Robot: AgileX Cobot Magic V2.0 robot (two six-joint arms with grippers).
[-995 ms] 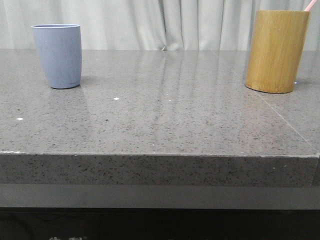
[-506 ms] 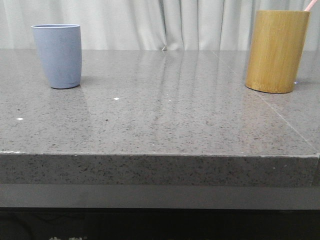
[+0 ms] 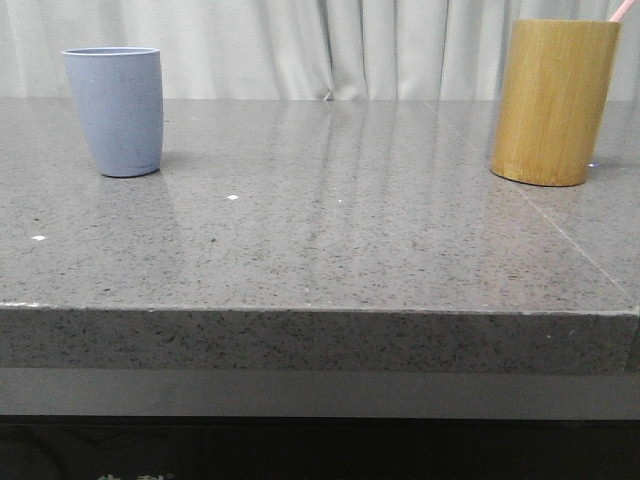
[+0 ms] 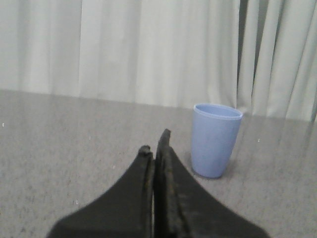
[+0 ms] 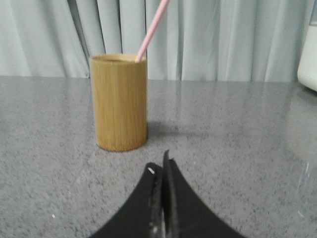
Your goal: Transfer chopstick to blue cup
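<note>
The blue cup point(image 3: 115, 110) stands upright at the far left of the grey stone table; it also shows in the left wrist view point(image 4: 216, 140). A pale pink chopstick point(image 5: 151, 29) leans out of the yellow-brown bamboo cylinder point(image 5: 119, 101), which stands at the far right in the front view point(image 3: 553, 100); only the chopstick's tip point(image 3: 624, 10) shows there. My left gripper point(image 4: 155, 144) is shut and empty, short of the blue cup. My right gripper point(image 5: 159, 166) is shut and empty, short of the bamboo cylinder. Neither gripper shows in the front view.
The table's front edge point(image 3: 320, 312) runs across the front view. A white curtain point(image 3: 330, 45) hangs behind the table. A white object point(image 5: 308, 54) stands at the edge of the right wrist view.
</note>
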